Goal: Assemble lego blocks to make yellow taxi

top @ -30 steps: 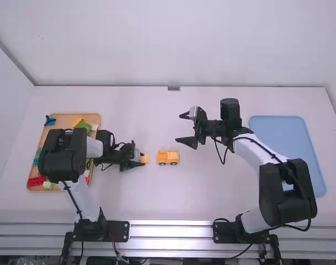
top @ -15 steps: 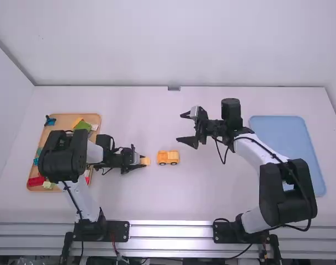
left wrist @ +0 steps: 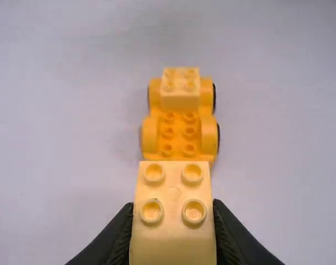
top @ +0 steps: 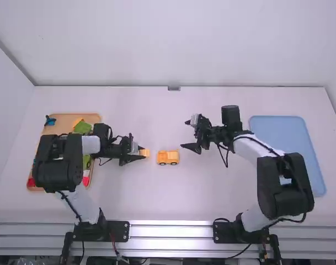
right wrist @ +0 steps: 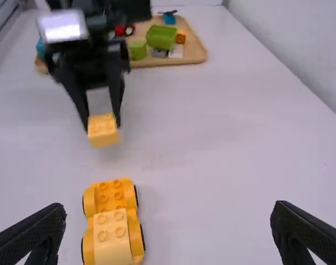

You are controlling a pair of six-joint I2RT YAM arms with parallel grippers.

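Note:
In the high view my left gripper holds a pale yellow brick just left of the taxi base, with a small gap between them. The left wrist view shows my left gripper shut on the studded brick, the wheeled base beyond it with a pale brick on one end. My right gripper stands open up and right of the base in the high view. In the right wrist view my right gripper has nothing between its fingers, the base lying nearer its left finger.
A wooden tray with green, red, blue and other blocks lies at the left, partly under the left arm. A blue tray lies at the right, partly beneath the right arm.
My left gripper with its brick has shifted slightly up the picture. My right gripper has moved a little right and down the picture, still open. The taxi base has stayed put.

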